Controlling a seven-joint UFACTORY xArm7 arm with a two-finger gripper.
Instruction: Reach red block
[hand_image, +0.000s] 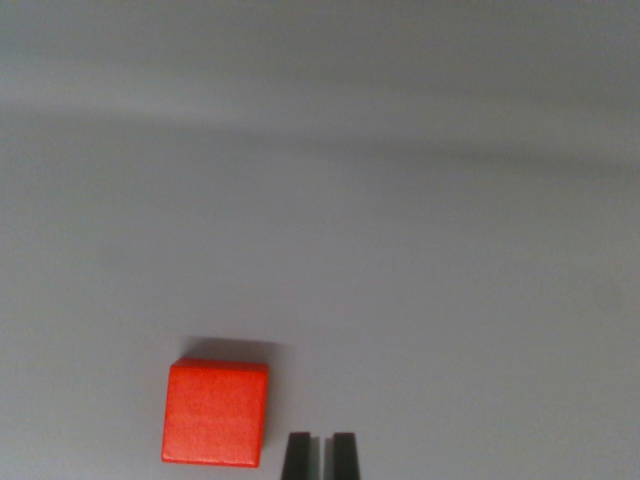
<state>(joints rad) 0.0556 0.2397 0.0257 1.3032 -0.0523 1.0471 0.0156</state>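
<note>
- The red block (216, 413) lies flat on a plain grey table (420, 230), low in the wrist view and toward the wrist view's left; no table edge or corner shows, so its place on the surface cannot be pinned more closely.
- The gripper (321, 455) enters at the bottom edge of the view, its two dark fingertips (297, 456) drawn almost together with only a thin slit between them, and nothing pinched.
- The block sits well below the fingertips, on the wrist view's left of them, apart from them and untouched; a soft shadow falls along its far side.
- The step in hand, as I judge it, is the approach: the tips are still high and not lined up with the block.
- To do it well, shift the gripper sideways toward the wrist view's left until the slit between the fingers sits over the middle of the block's top face.
- Travel sideways above the block, since tips this close together could nudge it across the smooth table.
- If a grasp is meant to follow, spread the fingers wider than the block before lowering; pressed together as now, they would land on its top.
</note>
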